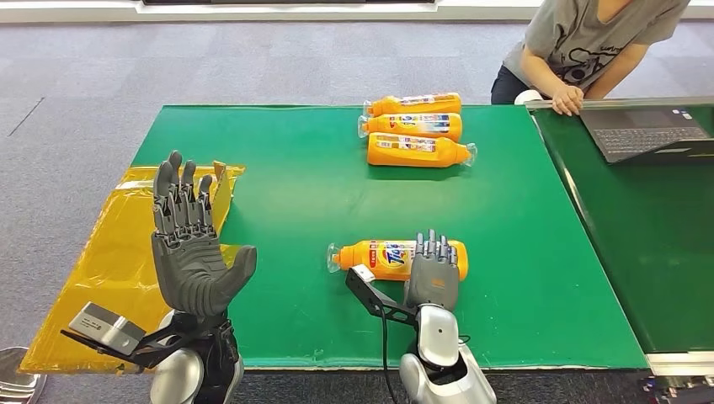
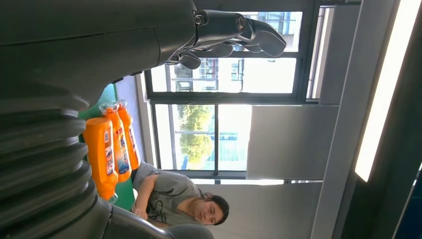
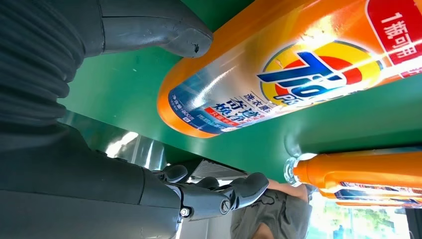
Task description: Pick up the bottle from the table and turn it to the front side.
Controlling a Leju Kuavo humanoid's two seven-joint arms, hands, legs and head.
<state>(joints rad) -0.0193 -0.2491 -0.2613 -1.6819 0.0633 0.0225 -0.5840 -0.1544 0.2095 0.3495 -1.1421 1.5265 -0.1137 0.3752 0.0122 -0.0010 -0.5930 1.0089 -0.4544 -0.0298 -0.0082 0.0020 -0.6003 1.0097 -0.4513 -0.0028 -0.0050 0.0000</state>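
Head view shows the right hand (image 1: 433,273) with fingers (image 1: 431,251) spread, draped over the bottle (image 1: 383,258) lying on the green worktop (image 1: 295,202). Left hand (image 1: 189,244) is raised, wide open. Three bottles (image 1: 417,128) lie beyond, near a person (image 1: 581,46) and laptop (image 1: 644,130).

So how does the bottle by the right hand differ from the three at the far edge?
The near bottle lies alone under the right hand, big logo facing up. The three far bottles lie side by side, untouched, smaller-print labels up, and one points its cap the other way. All are orange, lying flat on the green table.
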